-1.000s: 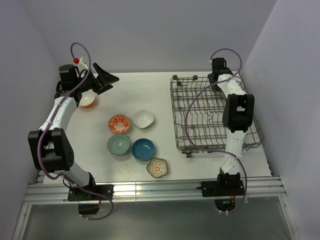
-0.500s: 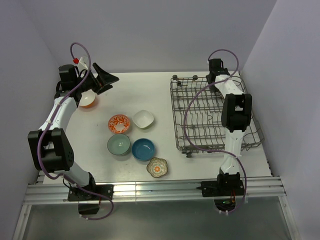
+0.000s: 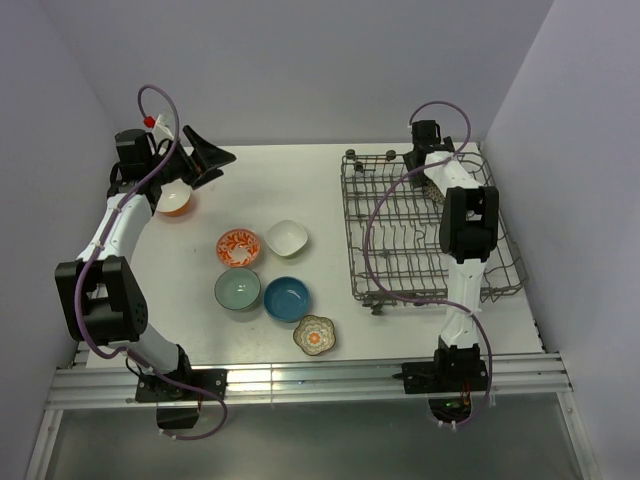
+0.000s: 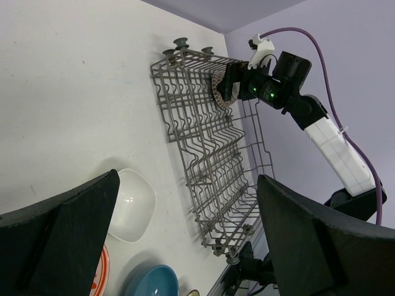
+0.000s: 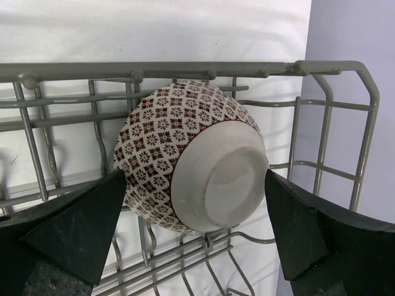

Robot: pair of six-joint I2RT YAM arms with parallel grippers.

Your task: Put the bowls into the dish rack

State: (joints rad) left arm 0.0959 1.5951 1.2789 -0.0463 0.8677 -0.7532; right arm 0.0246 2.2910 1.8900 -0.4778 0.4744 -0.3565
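The brown-and-white patterned bowl (image 5: 191, 163) lies on its side, foot towards the camera, in the far corner of the dish rack (image 3: 425, 225). My right gripper (image 5: 196, 179) is open there, one jaw on each side of the bowl; it also shows in the top view (image 3: 433, 160). The left wrist view shows that bowl (image 4: 218, 91) too. My left gripper (image 3: 207, 158) is open and empty, raised at the far left above an orange bowl (image 3: 175, 200). On the table lie the orange-white bowl (image 3: 238, 247), white squarish bowl (image 3: 287, 238), pale teal bowl (image 3: 238, 289), deep blue bowl (image 3: 287, 299) and floral bowl (image 3: 314, 335).
The rack has rows of upright tines and small wheels along its far edge (image 3: 370, 157). Walls close in the table at the back and both sides. The right arm (image 3: 465, 230) stretches over the rack's right half.
My right wrist has shifted a little to the left along the rack's far edge. My left arm has barely moved. The bowls on the table have not moved.
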